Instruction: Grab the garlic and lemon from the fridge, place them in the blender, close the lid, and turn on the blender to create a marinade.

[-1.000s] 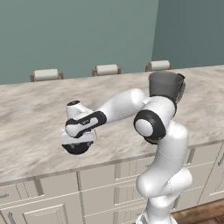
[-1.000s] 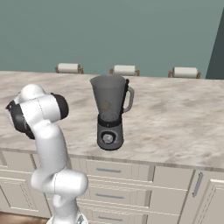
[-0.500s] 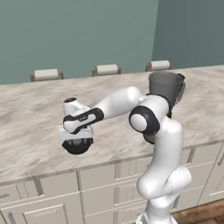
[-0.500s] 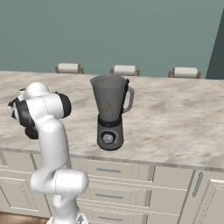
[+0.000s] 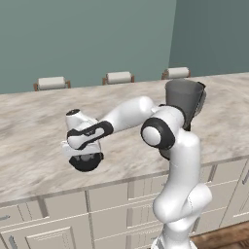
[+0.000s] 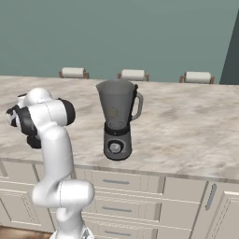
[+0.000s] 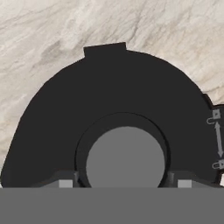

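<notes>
Countertop [image 5: 34, 146]: end effector [image 5: 85, 160] farther left.

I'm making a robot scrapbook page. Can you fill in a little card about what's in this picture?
place: marble counter over cream drawers
blender: stands on the counter, jar open on top
lid: black disc, flat on the counter, tab pointing away from the hand
gripper: low over the lid, jaws either side of its grey centre cap
grip: cannot tell if closed
arm: stretched to the blender's left
chairs: three backs behind the counter

Lidless blender [image 6: 117, 121] upright on the marble counter [image 6: 186, 130] — white arm [image 6: 49, 140] to its left.
</notes>
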